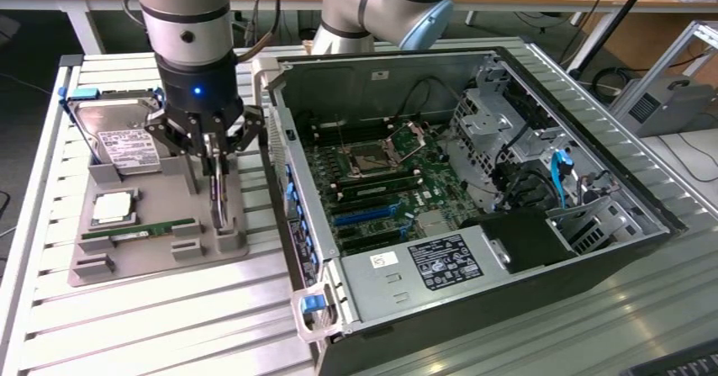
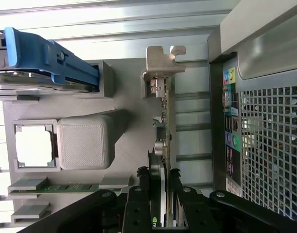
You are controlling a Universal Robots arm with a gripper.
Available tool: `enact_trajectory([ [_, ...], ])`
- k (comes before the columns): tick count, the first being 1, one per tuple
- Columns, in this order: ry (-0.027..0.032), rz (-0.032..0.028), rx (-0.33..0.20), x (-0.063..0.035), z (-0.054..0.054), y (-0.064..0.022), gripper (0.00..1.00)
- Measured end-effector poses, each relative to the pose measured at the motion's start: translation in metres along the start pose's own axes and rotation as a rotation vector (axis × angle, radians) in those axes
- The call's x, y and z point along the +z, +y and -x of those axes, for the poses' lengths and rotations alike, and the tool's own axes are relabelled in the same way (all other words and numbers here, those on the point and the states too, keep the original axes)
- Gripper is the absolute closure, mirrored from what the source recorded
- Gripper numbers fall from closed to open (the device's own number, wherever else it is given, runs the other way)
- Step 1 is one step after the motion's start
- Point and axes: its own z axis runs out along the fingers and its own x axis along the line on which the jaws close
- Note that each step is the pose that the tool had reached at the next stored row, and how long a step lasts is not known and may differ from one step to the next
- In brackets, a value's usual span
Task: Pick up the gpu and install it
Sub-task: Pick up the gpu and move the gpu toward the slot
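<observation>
Graphics card [image 1: 221,203] stands on edge in the grey tray [image 1: 168,199], just beside the computer case [image 1: 493,52]. My gripper [image 1: 215,170] is narrow, fingers [image 2: 138,204] pinching the card's top edge on both faces. Best to lift straight up without twisting, so the metal bracket [image 2: 160,63] clears its slot

Exterior view: I look steeply down from high above the desk [image 1: 146,325], across the parts tray [image 1: 168,199] and the open computer case [image 1: 539,292]. Wrist view: I look from close range along the fingers [image 2: 138,208] onto the gpu [image 2: 164,121]. Both views share the tray, the gpu and the case edge.
</observation>
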Motion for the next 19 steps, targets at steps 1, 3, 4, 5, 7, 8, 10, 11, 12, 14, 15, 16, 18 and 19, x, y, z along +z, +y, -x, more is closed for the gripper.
enact_trajectory([
  [1,0.0000,0.0000,0.000,-0.0003,0.0000,0.0000,0.73],
  [3,-0.0001,0.0000,0.000,-0.0008,0.0000,0.0000,0.73],
  [4,-0.0001,0.0000,0.000,-0.0010,0.0000,0.0000,0.73],
  [5,0.0000,0.0000,0.000,-0.0014,0.0000,0.0000,0.73],
  [7,-0.0001,0.0000,0.000,-0.0019,0.0000,-0.0001,0.73],
  [8,0.0000,0.0000,0.000,-0.0021,0.0000,0.0000,0.73],
  [10,0.0000,0.0000,0.000,-0.0026,0.0000,-0.0001,0.73],
  [11,0.0000,0.0000,0.000,-0.0029,0.0000,-0.0001,0.73],
  [12,0.0001,-0.0001,0.000,-0.0032,-0.0001,-0.0001,0.73],
  [14,-0.0001,0.0000,0.000,-0.0037,0.0000,-0.0001,0.73],
  [15,0.0000,0.0000,0.000,-0.0042,0.0000,-0.0001,0.73],
  [16,0.0001,-0.0001,0.000,-0.0046,-0.0001,-0.0002,0.73],
  [18,0.0001,0.0000,0.000,-0.0053,-0.0001,-0.0002,0.73],
  [19,0.0001,-0.0001,0.000,-0.0057,-0.0001,-0.0002,0.73],
])
